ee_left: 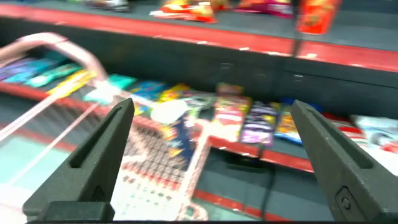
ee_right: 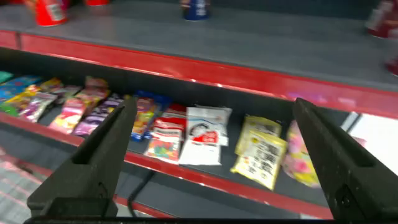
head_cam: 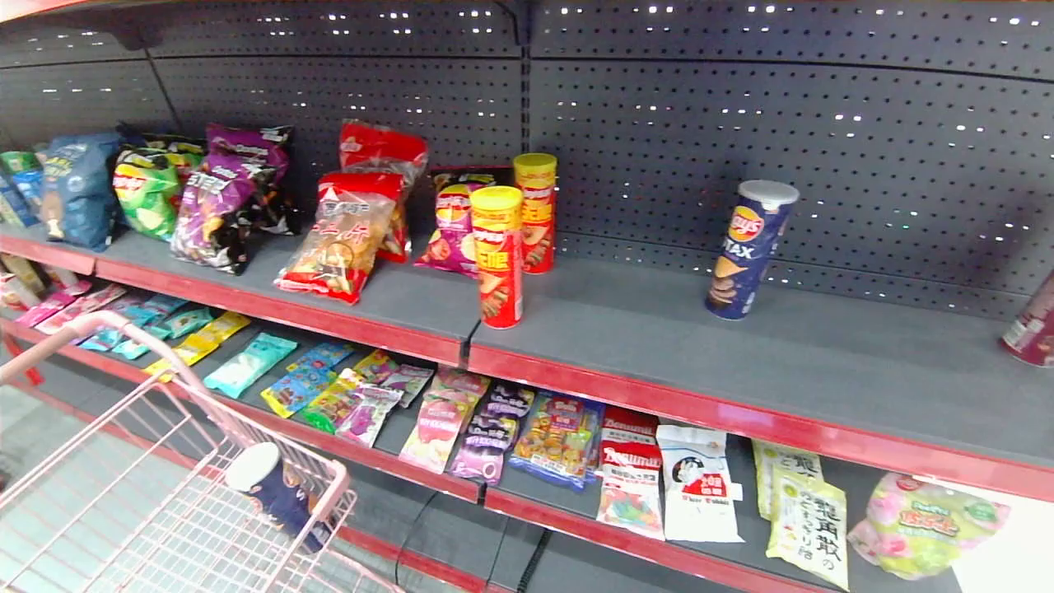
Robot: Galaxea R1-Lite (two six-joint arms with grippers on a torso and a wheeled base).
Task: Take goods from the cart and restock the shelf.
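Left tool (ee_left: 212,104) gapes wide facing the cart (ee_left: 46,39), right tool (ee_right: 216,102) wide facing the shelf (ee_right: 280,46).

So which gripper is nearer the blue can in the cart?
Left. The left gripper points at the blue can in the cart; the right gripper faces the lower shelf.

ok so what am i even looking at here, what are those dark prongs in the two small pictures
This is a two-armed robot restocking a shop shelf. The large picture comes from a camera on its head. The two small ones come from cameras on its wrists, and the dark prongs are the fingers of the left gripper and the right gripper. Both are open and hold nothing. On the upper shelf are crisp bags, red cans and a blue can. A second blue can sits in the pink cart.
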